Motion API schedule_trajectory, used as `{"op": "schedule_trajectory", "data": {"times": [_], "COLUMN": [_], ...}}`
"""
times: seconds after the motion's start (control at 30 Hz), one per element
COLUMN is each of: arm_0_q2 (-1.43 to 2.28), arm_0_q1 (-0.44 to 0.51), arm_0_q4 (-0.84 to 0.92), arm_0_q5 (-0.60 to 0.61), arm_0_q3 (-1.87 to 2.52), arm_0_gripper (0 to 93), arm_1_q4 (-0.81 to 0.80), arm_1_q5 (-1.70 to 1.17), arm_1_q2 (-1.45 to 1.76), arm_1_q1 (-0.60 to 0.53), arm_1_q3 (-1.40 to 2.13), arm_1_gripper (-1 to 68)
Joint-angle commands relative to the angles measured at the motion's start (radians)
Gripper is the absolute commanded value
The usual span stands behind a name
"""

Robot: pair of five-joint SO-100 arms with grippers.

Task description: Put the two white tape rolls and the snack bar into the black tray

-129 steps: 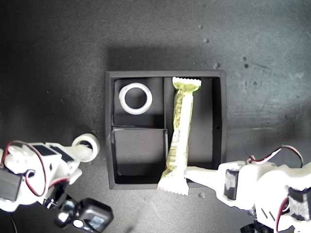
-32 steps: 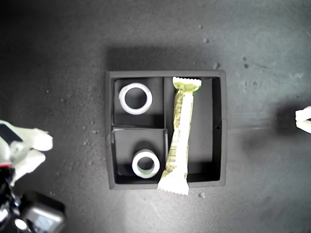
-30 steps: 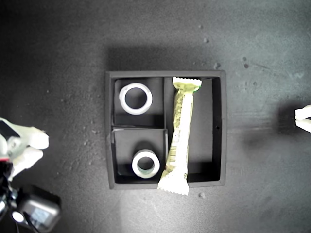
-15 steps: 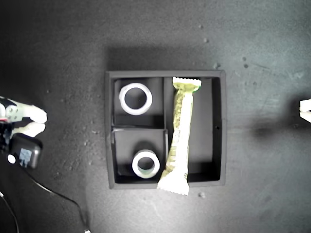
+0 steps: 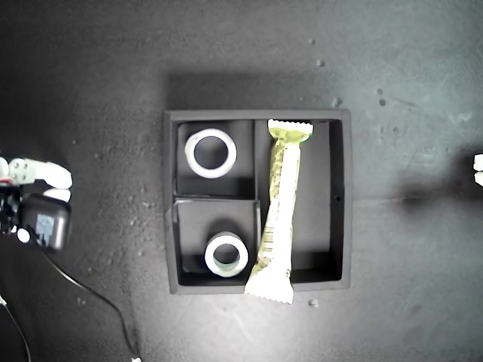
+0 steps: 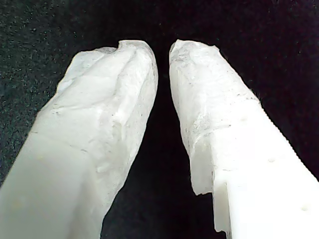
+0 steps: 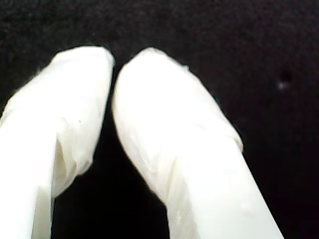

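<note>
Exterior view
Black tray (image 5: 257,116): square, matte, on a dark speckled surface (image 5: 106,75); two small compartments on the exterior view's left, one long compartment on its right.
Plain white tape roll (image 5: 211,153): lies flat in the upper small compartment, open centre facing up.
Second tape roll (image 5: 226,255): lies flat in the lower small compartment, inner core faintly green.
Snack bar (image 5: 278,207): in the long compartment, lengthwise and slightly tilted; upper serrated end inside near the far wall, lower serrated end resting over the near wall and poking just past it.
Arm at the exterior view's left edge (image 5: 38,175): white fingers, a dark camera block (image 5: 45,221) and a trailing cable (image 5: 98,302); well apart from the tray. The wrist views do not show which arm it is.
Arm at the exterior view's right edge (image 5: 478,169): only a white sliver shows; well apart from the tray.

First wrist view
My first gripper (image 6: 162,52): two white fingers (image 6: 99,129), tips set a narrow gap apart, nothing between them; dark surface beyond.

Second wrist view
My second gripper (image 7: 115,64): two white fingers (image 7: 169,134), tips almost meeting, nothing held; dark surface beyond.
</note>
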Motion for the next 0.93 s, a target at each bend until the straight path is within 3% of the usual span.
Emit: {"op": "schedule_trajectory", "data": {"times": [0.0,0.1,0.23,0.9], "arm_0_q2": [0.052,0.052,0.052,0.052], "arm_0_q1": [-0.015,-0.015,-0.015,-0.015], "arm_0_q4": [0.034,0.034,0.034,0.034], "arm_0_q5": [0.023,0.1,0.334,0.322], "arm_0_q3": [0.063,0.063,0.063,0.063], "arm_0_gripper": [0.2,0.2,0.2,0.2], "arm_1_q4": [0.002,0.002,0.002,0.002], "arm_1_q5": [-0.04,-0.04,-0.04,-0.04], "arm_1_q2": [0.005,0.005,0.005,0.005], "arm_1_q1": [0.005,0.005,0.005,0.005], "arm_1_q3": [0.012,0.012,0.012,0.012], "arm_1_gripper": [2.0,2.0,2.0,2.0]}}
